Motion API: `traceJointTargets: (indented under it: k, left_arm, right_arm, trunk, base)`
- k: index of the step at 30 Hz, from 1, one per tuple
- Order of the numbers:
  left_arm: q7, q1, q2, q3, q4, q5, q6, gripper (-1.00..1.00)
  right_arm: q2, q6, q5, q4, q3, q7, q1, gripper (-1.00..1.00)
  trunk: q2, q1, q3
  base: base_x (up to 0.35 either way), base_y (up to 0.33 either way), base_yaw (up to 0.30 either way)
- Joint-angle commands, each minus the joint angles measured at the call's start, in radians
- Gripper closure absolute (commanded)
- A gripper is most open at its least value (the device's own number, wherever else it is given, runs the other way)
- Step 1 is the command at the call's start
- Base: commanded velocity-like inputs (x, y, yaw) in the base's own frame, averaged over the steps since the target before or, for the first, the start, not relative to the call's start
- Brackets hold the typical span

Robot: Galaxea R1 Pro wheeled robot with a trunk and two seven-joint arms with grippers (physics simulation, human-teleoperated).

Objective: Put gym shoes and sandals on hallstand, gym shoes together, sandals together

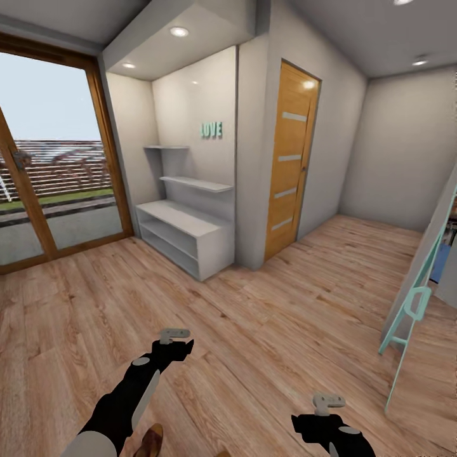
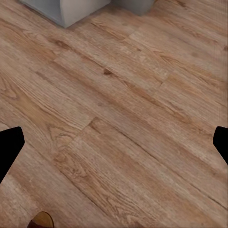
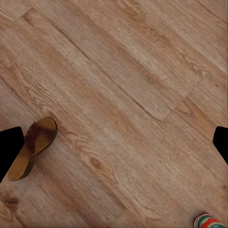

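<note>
From the head camera, the hallstand (image 1: 184, 238) stands in a white alcove ahead and to the left: a long low white unit with a flat top over open shelves, and two white floating shelves (image 1: 193, 183) on the wall above it. Teal letters (image 1: 211, 130) hang on the alcove wall. A glass door with a wooden frame (image 1: 51, 190) is at the far left, a wooden door (image 1: 290, 162) to the right of the alcove, and a pale teal-edged panel (image 1: 416, 298) leans in from the right edge. The left gripper (image 1: 174, 336) and right gripper (image 1: 328, 404) hover low over the wood floor (image 1: 254, 317); from this angle I cannot tell how their jaws stand. A brown sandal (image 1: 151, 441) lies on the floor at the bottom edge, just beside the left arm.

The left wrist camera looks down on floor planks, with dark fingertips (image 2: 9, 149) at opposite edges, spread wide and gripping nothing. A corner of the hallstand (image 2: 71, 9) sits at one edge, and a small brown shape (image 2: 42, 221), probably the sandal's tip, at the opposite one.

The right wrist camera shows its fingertips (image 3: 10, 149) likewise wide apart and empty. The sandal (image 3: 34, 147) lies flat on the floor near one fingertip, well apart from a gym shoe (image 3: 209, 221), of which a red and green striped bit shows in the corner.
</note>
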Motion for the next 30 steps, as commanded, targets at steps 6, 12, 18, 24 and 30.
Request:
traceJointTargets:
  k: [6, 12, 18, 24, 30]
  left_arm:
    - [-0.001, 0.0, 0.0, 0.0, -0.002, 0.007, 0.006, -1.0]
    - [-0.001, 0.0, 0.0, 0.0, -0.002, 0.007, 0.006, -1.0]
    - [-0.001, 0.0, 0.0, 0.0, -0.001, 0.007, 0.006, -1.0]
    - [-0.001, 0.0, 0.0, 0.0, 0.0, 0.007, 0.006, -1.0]
    - [-0.001, 0.0, 0.0, -0.001, 0.0, 0.008, 0.005, -1.0]
  right_arm:
    - [0.0, 0.005, 0.001, -0.001, -0.001, 0.002, -0.001, -1.0]
    - [0.0, 0.005, 0.001, -0.001, -0.001, 0.002, -0.001, -1.0]
    - [0.0, 0.005, 0.001, -0.001, -0.001, 0.002, -0.001, -1.0]
    - [0.0, 0.005, 0.001, -0.001, -0.001, 0.002, -0.001, -1.0]
    - [0.0, 0.005, 0.001, -0.003, -0.001, 0.002, -0.001, -1.0]
  trunk:
    - [-0.001, 0.0, -0.001]
    - [-0.001, 0.0, -0.001]
    - [-0.001, 0.0, -0.001]
    - [-0.001, 0.0, -0.001]
    - [-0.001, 0.0, -0.001]
  base:
    - [0.0, 0.0, -0.212]
    - [0.0, 0.0, -0.286]
    - [0.0, 0.0, -0.296]
    - [0.0, 0.0, -0.122]
    - [0.0, 0.0, -0.012]
